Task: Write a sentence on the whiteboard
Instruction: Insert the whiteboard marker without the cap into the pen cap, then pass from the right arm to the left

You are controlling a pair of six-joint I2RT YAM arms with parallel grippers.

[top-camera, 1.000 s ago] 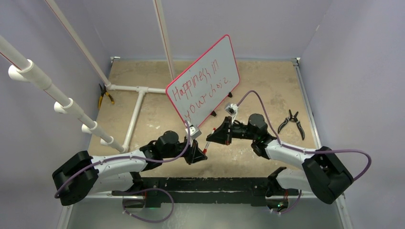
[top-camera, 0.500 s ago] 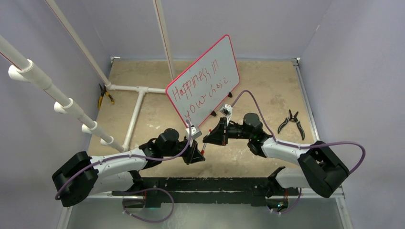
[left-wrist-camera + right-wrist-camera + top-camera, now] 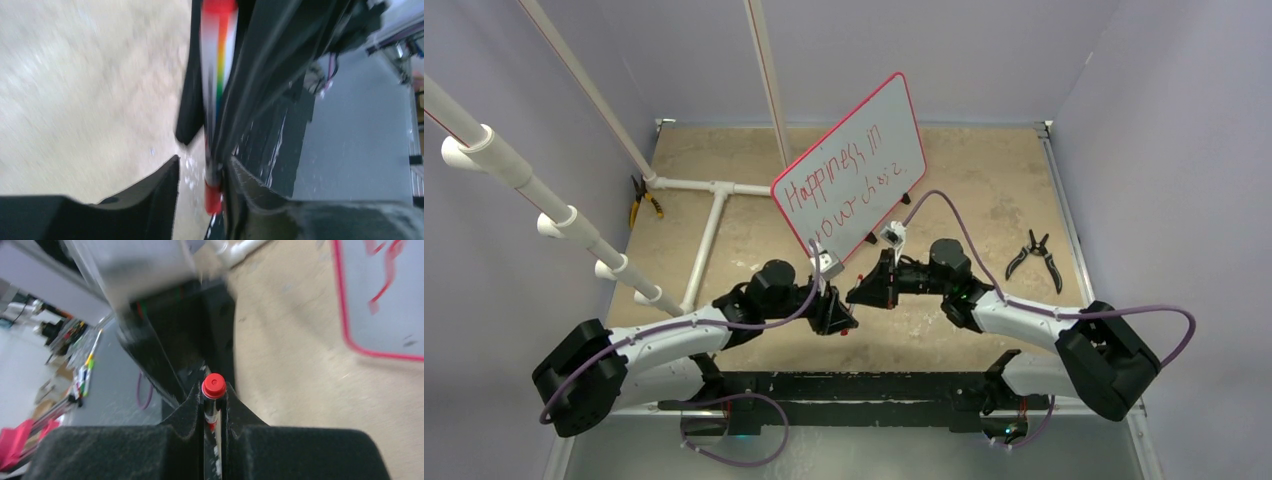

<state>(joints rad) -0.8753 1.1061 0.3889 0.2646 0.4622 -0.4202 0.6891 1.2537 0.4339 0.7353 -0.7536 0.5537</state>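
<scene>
1. The marker (image 3: pixel 213 390) is clamped in the right jaws, which are closed tight on its barrel. Its red cap end stands out just past their tips.
2. In the left wrist view the same marker, white with a rainbow stripe and red ends, is seen running lengthwise between the left jaws.
3. The left jaws are held narrowly apart. The marker lies against one finger, and a gap is seen between it and the other, so no clamping is shown there.
4. Both pairs of jaws are seen tip to tip, well above the tabletop (image 3: pixel 984 170), with the left jaws just beside the right.
5. The whiteboard (image 3: pixel 864 150) is stood tilted on small black feet just beyond both jaws. Its nearest red-rimmed corner is closest to the left jaws.
6. The sentence (image 3: pixel 839 190) is written on the whiteboard in red, in two slanted lines. "Happiness in" can be read above a line starting "your", and the last letters cannot be made out.
7. Black pliers (image 3: pixel 1036 258) are laid on the tabletop to the right of the right jaws, well apart from them.
8. Yellow-handled pliers (image 3: pixel 642 200) are placed far to the left of the left jaws, beside a white pipe frame (image 3: pixel 709 220).
9. Both wrist views are blurred, so finer detail cannot be told.
</scene>
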